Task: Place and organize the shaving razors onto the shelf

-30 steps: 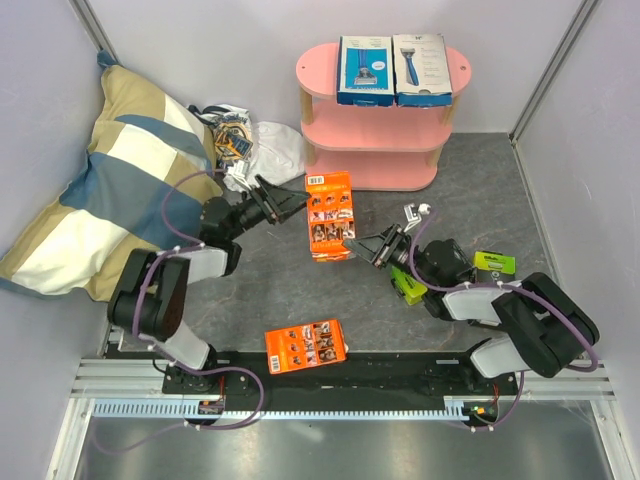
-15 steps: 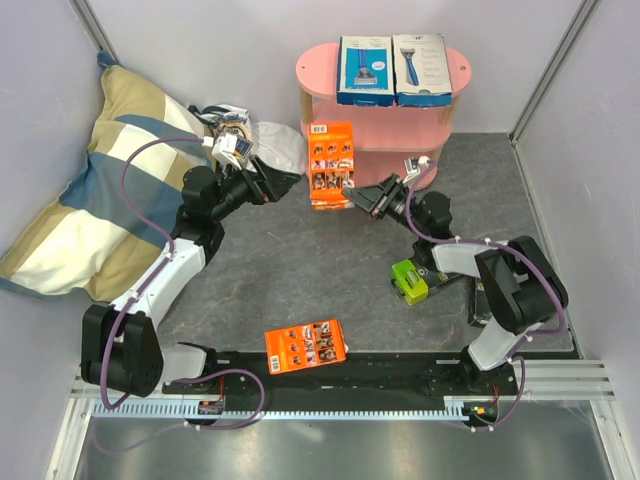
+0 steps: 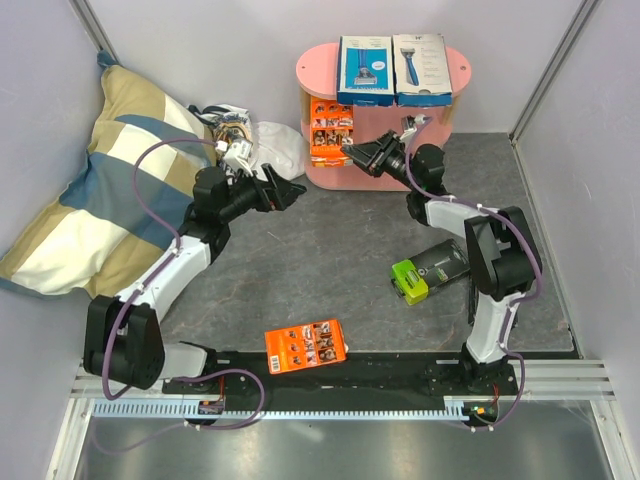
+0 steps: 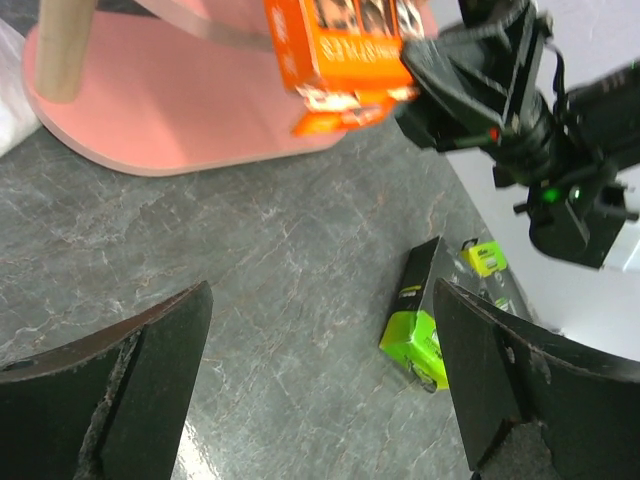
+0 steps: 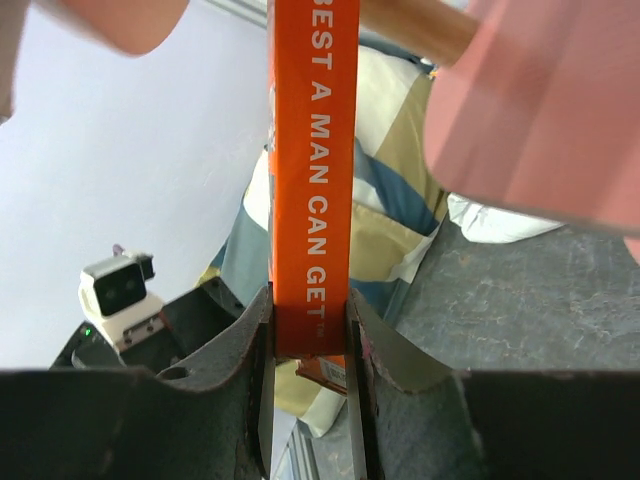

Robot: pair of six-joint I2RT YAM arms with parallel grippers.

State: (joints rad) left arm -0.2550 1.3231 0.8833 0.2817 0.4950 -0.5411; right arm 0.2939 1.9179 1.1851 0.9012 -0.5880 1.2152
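The pink shelf (image 3: 440, 140) stands at the back, with the blue box (image 3: 364, 70) and the white box (image 3: 421, 70) on its top board. My right gripper (image 3: 350, 152) is shut on an orange card (image 3: 331, 132) and holds it upright at the shelf's left end, at middle-tier height. In the right wrist view the card (image 5: 311, 180) is clamped edge-on between the fingers. My left gripper (image 3: 295, 190) is open and empty, left of the shelf. A second orange card (image 3: 305, 346) lies near the front. The lime-green-and-black box (image 3: 425, 272) lies by the right arm. The black box is hidden.
A checked pillow (image 3: 110, 170) fills the left side. A white plastic bag (image 3: 262, 148) lies between it and the shelf. Grey walls close in the back and both sides. The left wrist view shows the shelf's bottom board (image 4: 170, 110) and the lime box (image 4: 420, 335).
My right gripper has carried the orange card from the middle of the floor up and back to the shelf's left end. My left gripper now stands apart from the card.
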